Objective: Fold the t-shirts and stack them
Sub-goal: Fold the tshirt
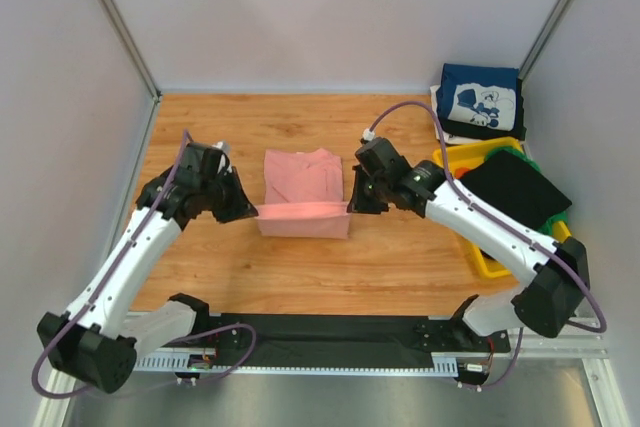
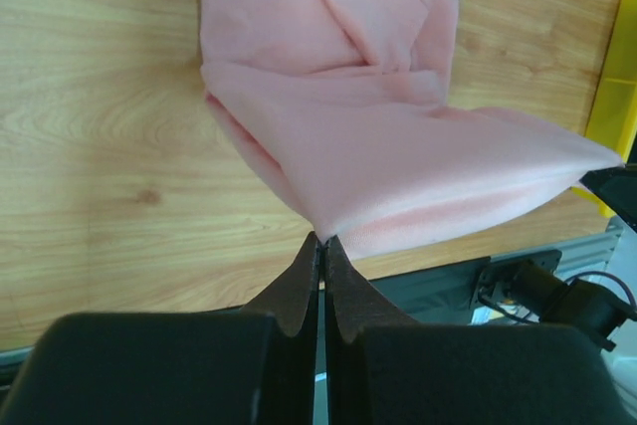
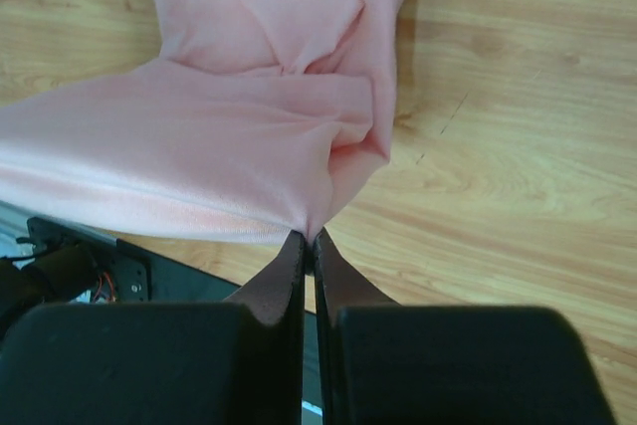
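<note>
The salmon-pink t-shirt [image 1: 302,187] lies partly folded in the middle of the wooden table. Its near edge is lifted and stretched between both grippers. My left gripper [image 1: 252,211] is shut on the shirt's near left corner, seen in the left wrist view [image 2: 321,238] with the cloth [image 2: 398,166] hanging ahead. My right gripper [image 1: 352,205] is shut on the near right corner, seen in the right wrist view [image 3: 309,237] with the cloth [image 3: 199,156]. A folded navy t-shirt with a white print [image 1: 480,97] lies at the back right. A black t-shirt [image 1: 515,190] lies over the bin.
A yellow plastic bin [image 1: 462,159] stands at the right, with green cloth [image 1: 556,221] at its edge. A white shirt edge [image 1: 470,135] shows under the navy one. Grey walls enclose the table. A black rail [image 1: 330,332] runs along the near edge.
</note>
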Available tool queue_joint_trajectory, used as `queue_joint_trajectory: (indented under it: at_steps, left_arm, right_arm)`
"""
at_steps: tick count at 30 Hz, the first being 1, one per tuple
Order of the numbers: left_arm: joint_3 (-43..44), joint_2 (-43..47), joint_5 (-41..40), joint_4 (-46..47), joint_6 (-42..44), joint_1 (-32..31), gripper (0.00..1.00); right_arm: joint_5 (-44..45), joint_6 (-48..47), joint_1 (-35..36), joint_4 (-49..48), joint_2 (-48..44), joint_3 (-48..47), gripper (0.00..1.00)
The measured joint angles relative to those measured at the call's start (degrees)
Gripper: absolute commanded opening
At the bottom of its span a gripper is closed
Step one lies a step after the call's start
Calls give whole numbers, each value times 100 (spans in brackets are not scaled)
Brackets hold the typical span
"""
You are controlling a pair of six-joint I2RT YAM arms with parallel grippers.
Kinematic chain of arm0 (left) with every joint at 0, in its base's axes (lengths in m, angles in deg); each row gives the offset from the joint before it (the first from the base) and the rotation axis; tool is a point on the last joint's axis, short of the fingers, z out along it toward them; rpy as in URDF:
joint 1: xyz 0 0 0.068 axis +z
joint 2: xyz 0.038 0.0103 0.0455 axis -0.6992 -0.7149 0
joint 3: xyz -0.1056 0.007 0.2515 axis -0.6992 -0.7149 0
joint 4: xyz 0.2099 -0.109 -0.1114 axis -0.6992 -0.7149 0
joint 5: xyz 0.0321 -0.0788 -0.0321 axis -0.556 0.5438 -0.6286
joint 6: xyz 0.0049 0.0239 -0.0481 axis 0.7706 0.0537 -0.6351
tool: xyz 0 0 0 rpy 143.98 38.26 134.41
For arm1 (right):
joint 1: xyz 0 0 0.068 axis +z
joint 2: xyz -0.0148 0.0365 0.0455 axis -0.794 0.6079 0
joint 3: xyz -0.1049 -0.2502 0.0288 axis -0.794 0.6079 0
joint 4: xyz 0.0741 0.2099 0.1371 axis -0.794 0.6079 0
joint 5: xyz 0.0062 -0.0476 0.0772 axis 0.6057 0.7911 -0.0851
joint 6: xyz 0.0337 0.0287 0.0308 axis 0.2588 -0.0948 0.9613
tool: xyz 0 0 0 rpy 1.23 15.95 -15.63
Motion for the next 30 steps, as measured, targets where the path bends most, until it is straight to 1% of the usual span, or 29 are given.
queue_joint_trajectory:
  at_steps: [6,23,30]
  left_arm:
    - [669,-1027,-22,129,219,153,0]
    - [2138,-3285,138,367,518,855,0]
    - [2771,-4131,236,396,555,935,0]
  right_arm:
    - [-127,-372,-426,85,721,-590,0]
    - [-590,-1172,-1174,337,2590,-2568,0]
    - [-682,-1375,-1419,380,3112,-3095,0]
